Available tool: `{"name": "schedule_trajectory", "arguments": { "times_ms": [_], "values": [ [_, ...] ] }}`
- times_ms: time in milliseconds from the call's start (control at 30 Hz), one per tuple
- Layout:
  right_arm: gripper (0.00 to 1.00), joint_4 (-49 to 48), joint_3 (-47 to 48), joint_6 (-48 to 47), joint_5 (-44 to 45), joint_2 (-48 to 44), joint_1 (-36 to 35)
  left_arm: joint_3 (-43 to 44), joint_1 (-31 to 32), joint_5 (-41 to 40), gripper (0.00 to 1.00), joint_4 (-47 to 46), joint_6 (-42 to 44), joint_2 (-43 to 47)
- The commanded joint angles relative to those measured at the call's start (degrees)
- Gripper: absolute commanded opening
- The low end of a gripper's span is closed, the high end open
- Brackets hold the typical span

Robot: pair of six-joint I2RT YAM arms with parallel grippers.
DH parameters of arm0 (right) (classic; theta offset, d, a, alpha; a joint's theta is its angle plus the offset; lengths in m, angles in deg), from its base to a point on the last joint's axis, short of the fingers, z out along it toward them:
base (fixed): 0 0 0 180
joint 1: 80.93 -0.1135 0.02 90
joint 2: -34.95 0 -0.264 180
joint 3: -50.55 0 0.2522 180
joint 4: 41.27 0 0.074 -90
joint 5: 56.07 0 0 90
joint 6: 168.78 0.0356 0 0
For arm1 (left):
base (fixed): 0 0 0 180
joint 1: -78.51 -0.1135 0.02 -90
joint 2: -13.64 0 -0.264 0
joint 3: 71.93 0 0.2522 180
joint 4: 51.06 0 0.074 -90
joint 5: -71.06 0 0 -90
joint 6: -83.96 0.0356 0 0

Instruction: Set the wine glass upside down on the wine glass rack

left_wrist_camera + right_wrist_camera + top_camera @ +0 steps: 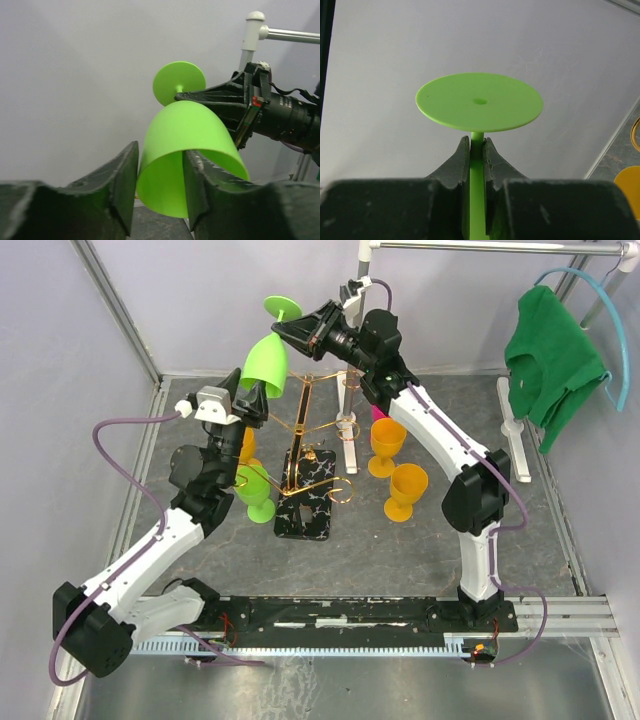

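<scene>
A lime-green wine glass (266, 358) hangs upside down in the air, its foot uppermost, above and left of the gold wine glass rack (310, 440) on its black marbled base (308, 512). My right gripper (291, 328) is shut on the stem (477, 140) just under the round foot (479, 101). My left gripper (251, 396) sits at the bowl's rim and is open. In the left wrist view the wine glass (187, 130) has its rim between the parted fingers (122, 185), with a gap showing beside the left one. The right gripper (200, 95) shows there on the stem.
On the table stand another green glass (256, 490), two orange glasses (388, 445) (407, 490) and one more orange glass (247, 444) behind my left arm. A green shirt (548, 358) hangs on a blue hanger at the back right, near a white pole stand (516, 430).
</scene>
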Motion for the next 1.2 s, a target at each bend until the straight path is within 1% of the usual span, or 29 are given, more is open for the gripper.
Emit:
{"name": "schedule_trajectory", "arguments": {
  "times_ms": [0,100,233,333,400,533,600,667,767,933,1000,1067,1167],
  "values": [
    [0.05,-0.8,1.83,-7.17,-0.03,-3.34,-0.24,-0.84,0.36,3.87,0.62,1.29,0.14,3.0],
    [0.04,2.24,3.84,-12.55,0.61,-4.05,0.7,-1.59,0.36,4.95,0.71,4.99,0.44,4.46],
    [0.03,10.2,5.65,-23.57,3.14,-6.6,2.66,-2.21,0.4,5.88,0.79,11.47,0.36,7.19],
    [0.02,15.71,4.91,-32.41,5.8,-9.93,4.29,-1.69,0.36,6.42,0.83,15.89,0.57,8.84],
    [0.01,18.81,2.74,-38.57,7.87,-12.83,5.38,-0.08,0.44,6.8,0.84,19.27,1.21,9.13],
    [0.01,24.0,-3.18,-52.34,14.66,-20.63,6.28,6.22,0.42,4.06,0.85,25.07,1.71,7.31],
    [0.01,25.85,-7.3,-57.76,18.58,-24.73,6.55,8.69,0.34,2.57,0.86,25.82,2.73,5.93],
    [0.01,27.14,-12.68,-62.19,22.84,-29.09,6.9,10.33,0.37,0.0,0.88,24.4,3.27,4.31],
    [0.01,27.54,-20.82,-67.52,27.45,-34.97,7.36,12.61,0.27,-4.0,0.95,21.91,3.39,1.77],
    [0.01,26.04,-33.25,-73.05,31.86,-41.23,7.94,17.75,0.18,-5.48,0.98,22.1,2.55,-3.54],
    [0.01,24.11,-37.02,-74.12,32.42,-42.63,8.17,19.26,0.2,-5.53,1.0,21.99,2.0,-5.25],
    [0.01,20.58,-41.39,-74.98,32.47,-43.78,8.32,20.73,0.16,-5.75,0.99,21.97,1.44,-6.7],
    [0.01,15.55,-45.27,-76.27,30.97,-44.24,8.35,22.8,0.01,-6.38,0.99,22.63,0.81,-8.31]
  ]
}}
